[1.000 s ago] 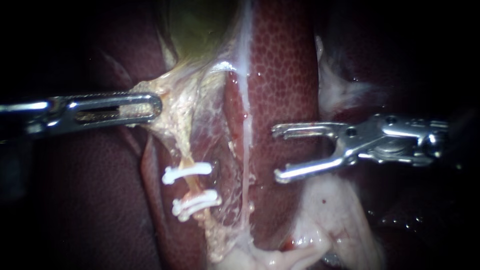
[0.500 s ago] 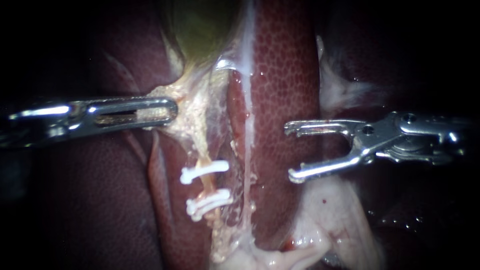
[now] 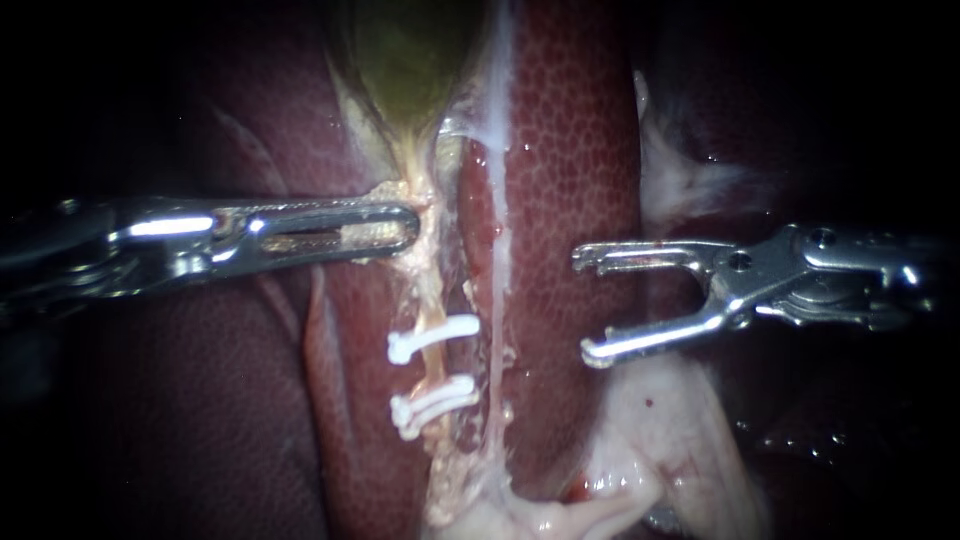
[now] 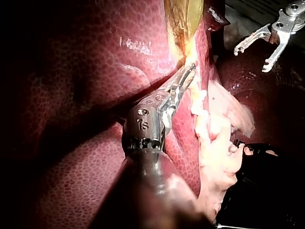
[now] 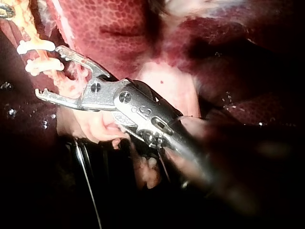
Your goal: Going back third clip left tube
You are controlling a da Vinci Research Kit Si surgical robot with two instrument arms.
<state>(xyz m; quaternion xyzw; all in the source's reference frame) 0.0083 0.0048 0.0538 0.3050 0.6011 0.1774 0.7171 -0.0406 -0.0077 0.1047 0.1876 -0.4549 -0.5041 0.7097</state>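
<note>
Jaws of my left instrument point(image 3: 405, 228), entering from nine o'clock, are lying together and clamping pale tissue point(image 3: 430, 200) just under the gallbladder point(image 3: 400, 60); the left tube point(image 3: 431, 295) is running from that grip toward six o'clock and carrying three white clips, an upper clip point(image 3: 433, 338) and two lower clips point(image 3: 435, 405), each crossing it, the lower two sitting near one another; my right instrument point(image 3: 583, 307), coming in from three o'clock, is hovering over the liver point(image 3: 570, 150), its jaws standing apart and holding nothing, off to the three o'clock side of all three clips and touching none.
</note>
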